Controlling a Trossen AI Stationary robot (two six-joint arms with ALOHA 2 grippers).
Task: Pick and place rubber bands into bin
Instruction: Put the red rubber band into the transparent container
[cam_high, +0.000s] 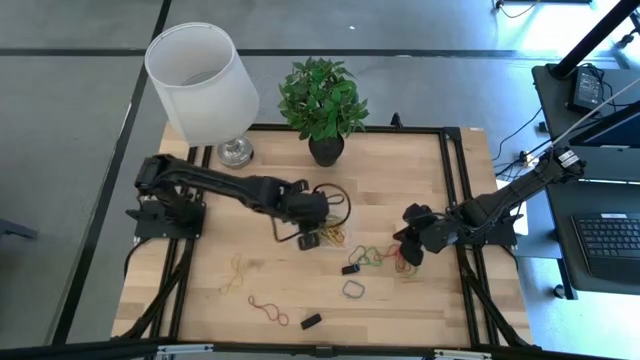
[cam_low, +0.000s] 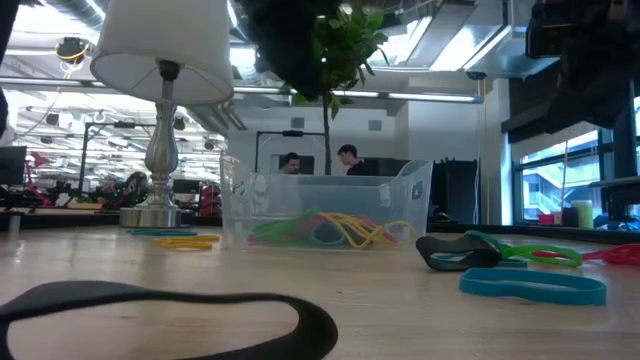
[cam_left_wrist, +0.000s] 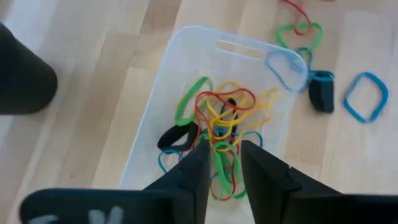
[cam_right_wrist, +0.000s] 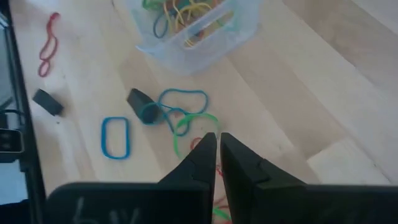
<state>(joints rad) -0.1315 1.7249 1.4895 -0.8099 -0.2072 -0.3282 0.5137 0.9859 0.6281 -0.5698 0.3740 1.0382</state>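
The clear bin (cam_high: 325, 232) stands mid-table and holds a tangle of red, yellow, green, blue and black rubber bands (cam_left_wrist: 217, 118). My left gripper (cam_left_wrist: 222, 163) hovers above the bin, open by a narrow gap, over the pile. More bands lie loose on the wood: a green and red cluster (cam_high: 375, 255), a blue loop (cam_high: 354, 290), a yellow one (cam_high: 235, 270), a red one (cam_high: 268, 310) and black ones (cam_high: 311, 321). My right gripper (cam_right_wrist: 217, 144) is shut above the green and red bands (cam_right_wrist: 186, 127), right of the bin; whether it touches them I cannot tell.
A white lampshade on a metal stand (cam_high: 205, 80) and a potted plant (cam_high: 322, 100) stand along the far edge behind the bin. Black frame rails (cam_high: 455, 200) run along the table's sides. People (cam_low: 345, 160) show far off in the room beyond the table.
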